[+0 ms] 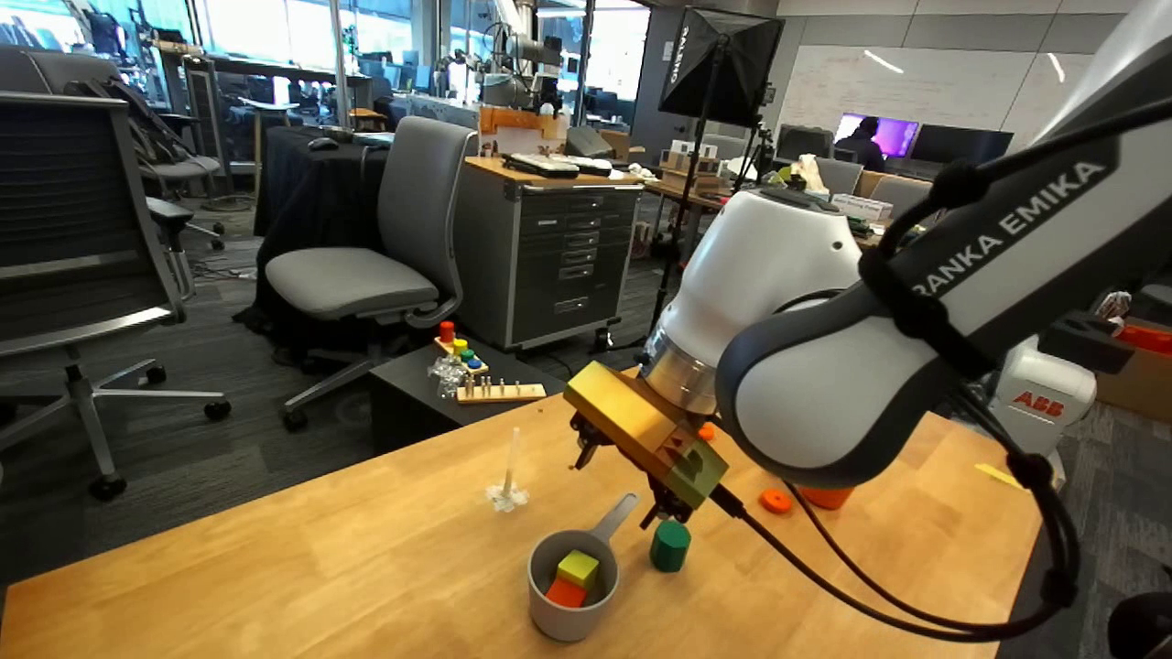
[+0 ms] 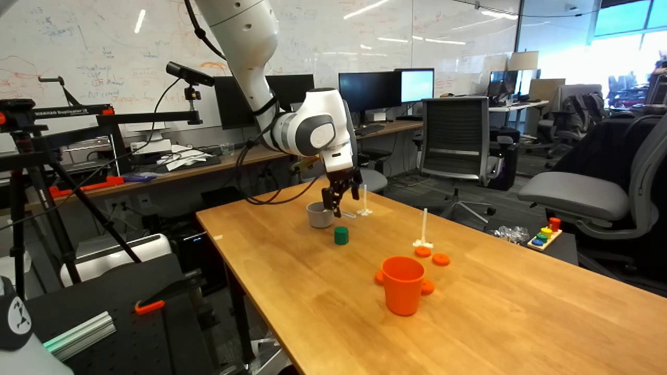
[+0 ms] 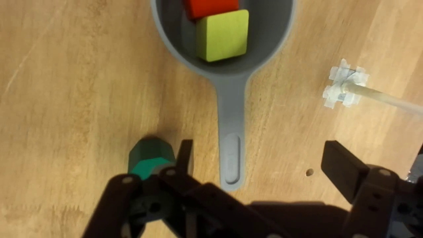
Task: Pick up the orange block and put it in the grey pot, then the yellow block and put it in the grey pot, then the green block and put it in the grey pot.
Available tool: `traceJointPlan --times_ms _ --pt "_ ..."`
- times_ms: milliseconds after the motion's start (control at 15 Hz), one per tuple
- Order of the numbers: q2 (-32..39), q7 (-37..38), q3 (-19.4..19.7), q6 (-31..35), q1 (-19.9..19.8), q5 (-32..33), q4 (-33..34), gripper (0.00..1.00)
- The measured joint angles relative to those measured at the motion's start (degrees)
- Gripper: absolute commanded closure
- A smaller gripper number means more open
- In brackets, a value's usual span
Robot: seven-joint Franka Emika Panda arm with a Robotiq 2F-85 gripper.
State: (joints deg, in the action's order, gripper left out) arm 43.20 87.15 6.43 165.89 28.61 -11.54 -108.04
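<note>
Over the counter (image 1: 275, 567) the hand (image 3: 263, 162) is spread wide, holding nothing; the grey pot (image 1: 551, 623) shows its handle (image 3: 231, 125) between the fingers (image 3: 343, 170); the green block (image 1: 670, 547) stands on the counter outside that gap, past the wrist view's left finger (image 3: 185, 153); a shift that way seems needed.

One pincer (image 3: 259, 158) hangs over one wooden bench (image 2: 500, 317). One orange block (image 3: 213, 7) and one yellow block (image 3: 224, 36) sit inside one grey pot (image 2: 319, 216) near the pincer; one green block (image 1: 671, 547) stands outside the pot, also near the pincer, making three blocks in all. Two upright pegs (image 2: 424, 226) stand on the bench, one close to the pincer, one farther from it. Well apart from the pincer, an exterior view shows one orange cup (image 2: 402, 294) and four orange discs (image 2: 441, 259). Off the bench, also well away from the pincer, lie two small wooden boards (image 1: 502, 395).
</note>
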Motion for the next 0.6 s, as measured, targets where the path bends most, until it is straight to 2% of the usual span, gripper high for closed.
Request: traceJointPlan --times_ms 267,600 --pt "-3.0 1.5 0.2 0.8 0.0 0.0 -2.5 0.0" --pt "-8.1 4.0 1.0 3.3 0.0 0.0 -9.4 0.0"
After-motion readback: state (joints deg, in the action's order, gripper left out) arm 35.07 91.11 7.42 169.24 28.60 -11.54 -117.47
